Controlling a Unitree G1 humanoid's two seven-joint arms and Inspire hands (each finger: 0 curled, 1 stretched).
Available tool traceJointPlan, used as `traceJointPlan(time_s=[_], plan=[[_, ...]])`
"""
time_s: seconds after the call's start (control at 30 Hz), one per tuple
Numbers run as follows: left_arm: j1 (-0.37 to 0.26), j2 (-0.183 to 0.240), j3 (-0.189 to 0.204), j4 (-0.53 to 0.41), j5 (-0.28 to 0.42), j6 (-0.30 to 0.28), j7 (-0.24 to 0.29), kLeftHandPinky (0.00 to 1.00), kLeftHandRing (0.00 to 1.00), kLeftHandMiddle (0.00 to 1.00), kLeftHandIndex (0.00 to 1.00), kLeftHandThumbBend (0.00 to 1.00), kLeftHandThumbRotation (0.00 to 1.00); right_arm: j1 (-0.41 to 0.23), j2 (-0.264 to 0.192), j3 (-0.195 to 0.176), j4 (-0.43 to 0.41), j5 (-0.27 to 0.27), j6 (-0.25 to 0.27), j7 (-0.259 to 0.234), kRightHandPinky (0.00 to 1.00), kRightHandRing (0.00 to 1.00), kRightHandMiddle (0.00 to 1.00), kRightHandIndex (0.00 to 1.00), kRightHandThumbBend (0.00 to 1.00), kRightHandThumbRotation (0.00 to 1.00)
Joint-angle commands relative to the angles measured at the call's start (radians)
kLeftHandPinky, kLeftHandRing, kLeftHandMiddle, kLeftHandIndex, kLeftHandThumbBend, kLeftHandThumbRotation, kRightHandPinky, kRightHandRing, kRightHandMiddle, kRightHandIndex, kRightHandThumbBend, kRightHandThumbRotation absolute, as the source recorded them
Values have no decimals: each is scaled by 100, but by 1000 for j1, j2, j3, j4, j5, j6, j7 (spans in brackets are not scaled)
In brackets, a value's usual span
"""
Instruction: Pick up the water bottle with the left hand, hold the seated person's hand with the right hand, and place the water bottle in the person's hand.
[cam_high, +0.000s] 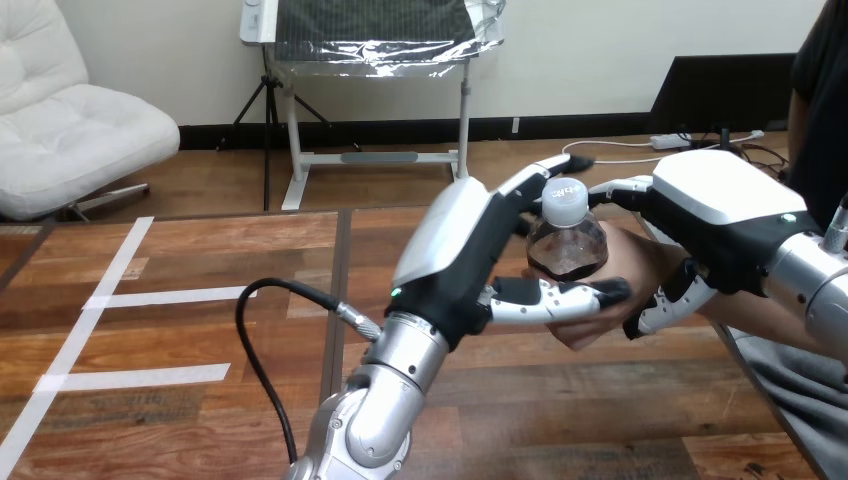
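Right of the frame's centre, our left hand (470, 255) is opening around the bottle (566, 240), fingers (540, 175) arching over its far side and thumb (560, 295) crossing in front of its base. The bottle stands upright, white cap (566, 197) on top and dark liquid in its lower part, lifted clear of the table (200, 260). The person's hand (630, 262) is right at its lower part. We cannot tell whether the base touches the palm, because our thumb hides that spot. From the right edge our right hand (725, 205) lies over the person's hand. Its fingers (612, 187) reach along the top toward the cap, and its thumb (662, 308) hangs down beside the wrist, so it is not clasping the hand. The fingertips of our two hands nearly meet behind the cap. White tape strips (165, 297) mark the table at the left of the frame.
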Motion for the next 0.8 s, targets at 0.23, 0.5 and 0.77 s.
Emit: traceJointPlan(time_s=[0.23,0.5,0.77], plan=[[-27,27,14,-46,-26,-21,-11,100,100,100,100,90,82,-9,-14,-51,-27,28,-4,-17,84,95,95,90,86,5],[-17,29,19,-44,-57,-37,-3,100,100,100,100,85,82,-4,-16,-51,-33,31,4,-11,85,96,96,90,86,5],[1,28,26,-41,-78,-69,23,93,99,99,97,80,81,6,-15,-57,-42,41,2,-14,85,96,96,90,86,5]])
